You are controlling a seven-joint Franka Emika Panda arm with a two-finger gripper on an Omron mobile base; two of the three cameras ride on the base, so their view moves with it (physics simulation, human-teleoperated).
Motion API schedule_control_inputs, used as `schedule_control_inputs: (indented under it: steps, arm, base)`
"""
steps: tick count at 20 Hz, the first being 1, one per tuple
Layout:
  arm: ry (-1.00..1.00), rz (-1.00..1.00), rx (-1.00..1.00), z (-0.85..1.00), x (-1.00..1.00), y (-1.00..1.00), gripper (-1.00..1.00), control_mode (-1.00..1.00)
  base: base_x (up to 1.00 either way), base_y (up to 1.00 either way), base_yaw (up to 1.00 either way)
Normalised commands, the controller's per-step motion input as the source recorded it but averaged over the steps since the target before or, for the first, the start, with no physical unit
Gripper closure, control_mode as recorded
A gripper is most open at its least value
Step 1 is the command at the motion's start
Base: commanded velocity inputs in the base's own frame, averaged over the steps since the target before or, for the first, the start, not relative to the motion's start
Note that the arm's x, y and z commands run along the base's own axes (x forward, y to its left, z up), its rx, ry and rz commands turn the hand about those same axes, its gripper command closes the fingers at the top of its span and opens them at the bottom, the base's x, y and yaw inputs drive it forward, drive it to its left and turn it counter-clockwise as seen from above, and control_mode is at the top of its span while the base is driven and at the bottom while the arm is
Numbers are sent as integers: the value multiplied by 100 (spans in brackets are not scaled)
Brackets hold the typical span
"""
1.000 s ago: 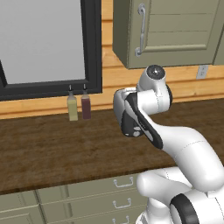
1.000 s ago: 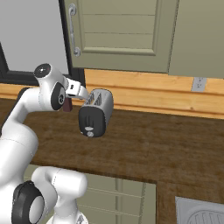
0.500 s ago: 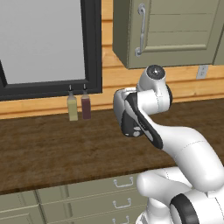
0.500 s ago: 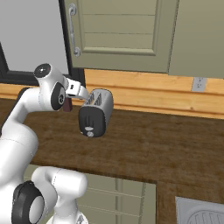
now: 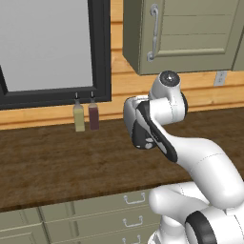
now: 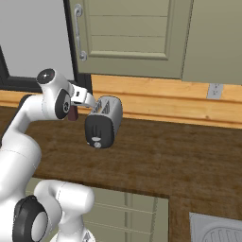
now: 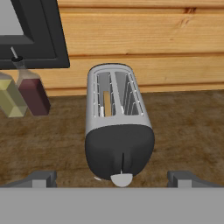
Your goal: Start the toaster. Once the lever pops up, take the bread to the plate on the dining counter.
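1. While poised over the dark wooden tabletop (image 6: 156,156), end effector (image 7: 111,177) spread wide, nothing between the fingertips (image 7: 41,177), no contact with anything.
2. Straight ahead of it and slightly below: toaster (image 7: 117,127), standing on the tabletop near the wooden back wall (image 7: 144,39), black end panel turned toward the hand.
3. Long axis of the toaster running away from the end effector toward the wall, so the panel meets the approach head-on.
4. Lever (image 7: 121,179) low at the near bottom of the panel in the hand view, roughly midway between the two fingertips; in the right base view, light marks on the panel (image 6: 97,142) too small to tell lever from knob.
5. Bread (image 7: 107,103) seen edge-on as a tan strip inside the left slot, sunk below the rim.
6. Two slim bottles (image 7: 22,94) off to the left by the window frame, well apart from the toaster and clear of the approach.
7. Judged step: starting the toaster already done; coming move likely holding still until the lever pops up.
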Motion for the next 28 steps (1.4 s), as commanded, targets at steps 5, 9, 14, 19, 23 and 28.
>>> schedule_control_inputs:
  steps: [5,9,14,19,23,28]
  arm:
    - [0,0,0,0,0,0,-100,-100]
    - [0,0,0,0,0,0,-100,-100]
    - [0,0,0,0,0,0,-100,-100]
    - [0,0,0,0,0,0,-100,-100]
    - [0,0,0,0,0,0,-100,-100]
    - [0,0,0,0,0,0,-100,-100]
  base:
    - [0,0,0]
    - [0,0,0]
    - [0,0,0]
    - [0,0,0]
    - [0,0,0]
    - [0,0,0]
